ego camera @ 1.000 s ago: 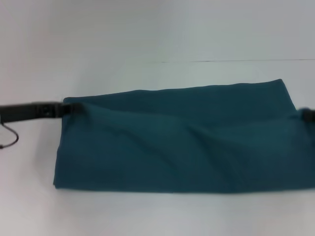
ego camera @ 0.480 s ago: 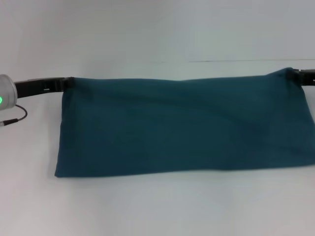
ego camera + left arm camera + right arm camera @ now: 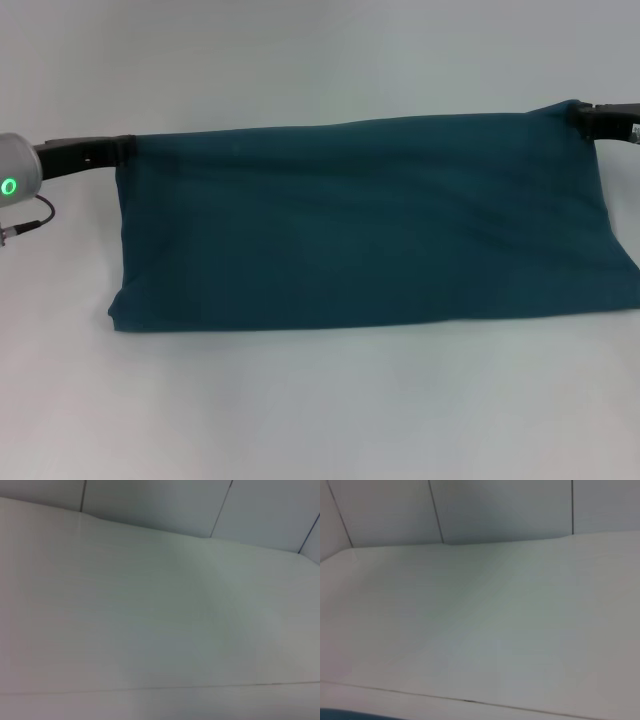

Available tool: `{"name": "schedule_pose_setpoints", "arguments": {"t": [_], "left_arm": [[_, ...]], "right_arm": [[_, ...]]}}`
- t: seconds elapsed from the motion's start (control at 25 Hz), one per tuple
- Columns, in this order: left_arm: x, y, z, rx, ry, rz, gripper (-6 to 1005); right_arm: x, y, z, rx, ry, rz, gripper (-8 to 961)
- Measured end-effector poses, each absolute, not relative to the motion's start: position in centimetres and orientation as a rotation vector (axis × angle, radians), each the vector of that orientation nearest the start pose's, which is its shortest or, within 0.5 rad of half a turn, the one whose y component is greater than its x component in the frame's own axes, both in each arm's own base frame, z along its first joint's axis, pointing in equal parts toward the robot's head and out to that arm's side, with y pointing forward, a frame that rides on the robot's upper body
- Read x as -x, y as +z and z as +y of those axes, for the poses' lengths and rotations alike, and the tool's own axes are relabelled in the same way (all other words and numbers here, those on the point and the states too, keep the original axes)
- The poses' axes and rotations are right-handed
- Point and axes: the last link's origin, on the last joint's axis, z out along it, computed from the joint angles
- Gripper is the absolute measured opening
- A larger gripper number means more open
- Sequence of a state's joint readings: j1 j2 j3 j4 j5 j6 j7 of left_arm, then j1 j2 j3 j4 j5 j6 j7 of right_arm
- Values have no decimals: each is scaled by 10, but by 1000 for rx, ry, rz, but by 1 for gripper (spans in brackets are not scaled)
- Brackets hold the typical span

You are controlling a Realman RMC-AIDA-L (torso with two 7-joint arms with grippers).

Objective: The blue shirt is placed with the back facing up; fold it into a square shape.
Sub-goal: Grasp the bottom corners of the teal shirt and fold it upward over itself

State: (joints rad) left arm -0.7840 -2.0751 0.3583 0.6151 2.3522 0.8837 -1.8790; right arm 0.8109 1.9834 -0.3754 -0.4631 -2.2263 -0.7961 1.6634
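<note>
Head view: the blue shirt is seen stretched wide across the white table as a long folded band, its far edge drawn taut between the two grippers and its near edge lying on the tabletop. No lettering, label or brand mark can be read on the cloth; only plain dark teal fabric is presented.

The left gripper is found at the far left corner of the shirt, closed on that corner. The right gripper is found at the far right corner, likewise clamped on the cloth, which is pulled up into a small peak there. The fingertips of both are buried in the fabric, so the grip is judged from the tension and the raised corners. A green ring light is shown on the left arm's grey body at the picture's left edge, with a thin cable hanging below it. The right arm is cut off by the right edge, as is the shirt's near right corner.

In the left wrist view only bare table and panelled wall are shown; neither shirt nor fingers are included. In the right wrist view much the same is given, except that a thin sliver of the shirt is caught at one corner.
</note>
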Motion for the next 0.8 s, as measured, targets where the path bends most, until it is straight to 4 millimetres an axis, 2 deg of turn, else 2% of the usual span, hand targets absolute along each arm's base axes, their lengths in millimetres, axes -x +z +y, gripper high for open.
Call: {"name": "schedule_pose_setpoints", "arguments": {"t": [0.56,0.76,0.8], "left_arm": [[275,21,449,2001,-393,-1097,64],[274,19,455,1921,-377,-1081,66],[275,19,456,1900,-374,-1081,109]], "right_arm": [[-298,44,460,1969,323,986,45],[-296,41,465,1946,273,954,52],[-296,42,466,1937,268,950,54]]}}
